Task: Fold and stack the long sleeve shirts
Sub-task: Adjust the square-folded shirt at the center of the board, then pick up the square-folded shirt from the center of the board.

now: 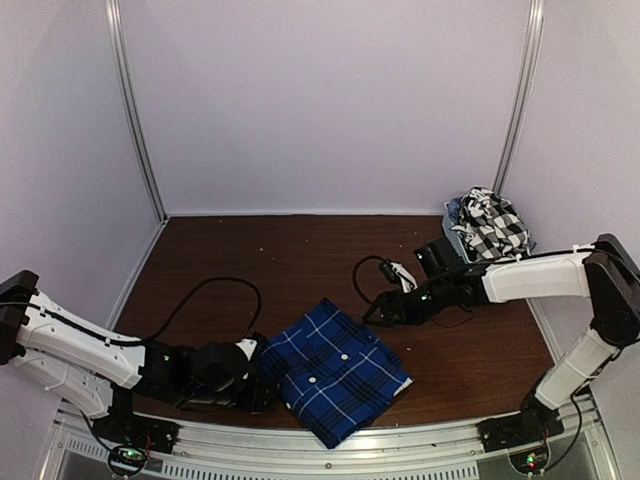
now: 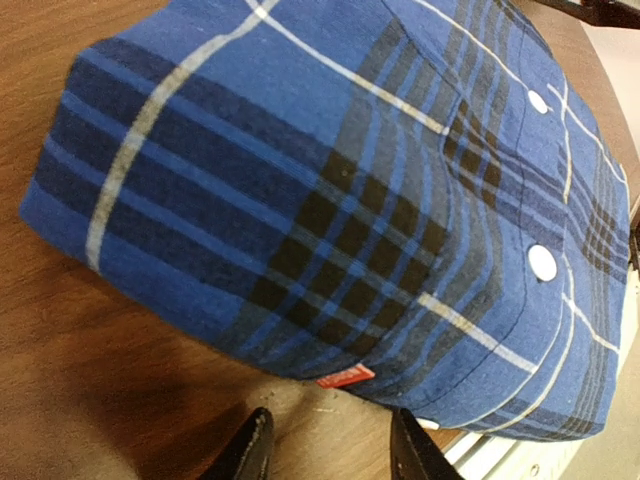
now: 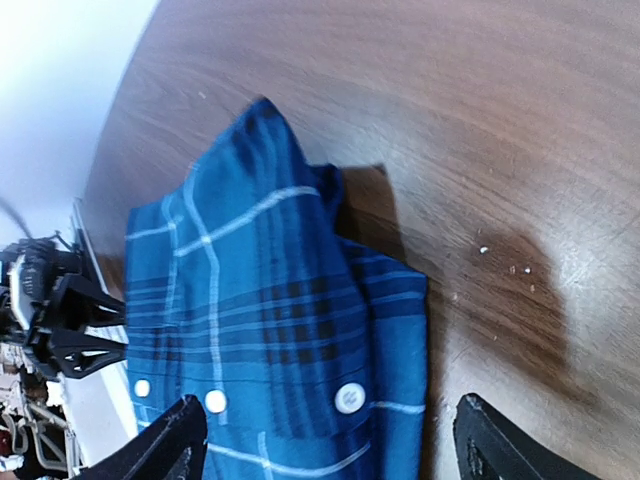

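Observation:
A royal-blue plaid shirt [image 1: 337, 371] lies folded into a compact rectangle on the brown table near the front edge, button side up. My left gripper [image 1: 265, 382] rests low at its left edge. In the left wrist view that gripper [image 2: 331, 455] is open with only bare table between the fingers, and the shirt's fold [image 2: 330, 190] with a small red tag sits just ahead. My right gripper [image 1: 379, 315] hovers at the shirt's far right corner. It stands wide open [image 3: 330, 450] over the shirt's buttoned edge [image 3: 270, 310], holding nothing. A black-and-white check shirt [image 1: 492, 224] is bunched up at the back right.
The check shirt sits piled in a small grey basket [image 1: 455, 222] against the right wall. A black cable [image 1: 215, 290] loops over the table behind the left arm. The metal front rail [image 1: 400, 440] runs under the blue shirt's near corner. White walls enclose the table.

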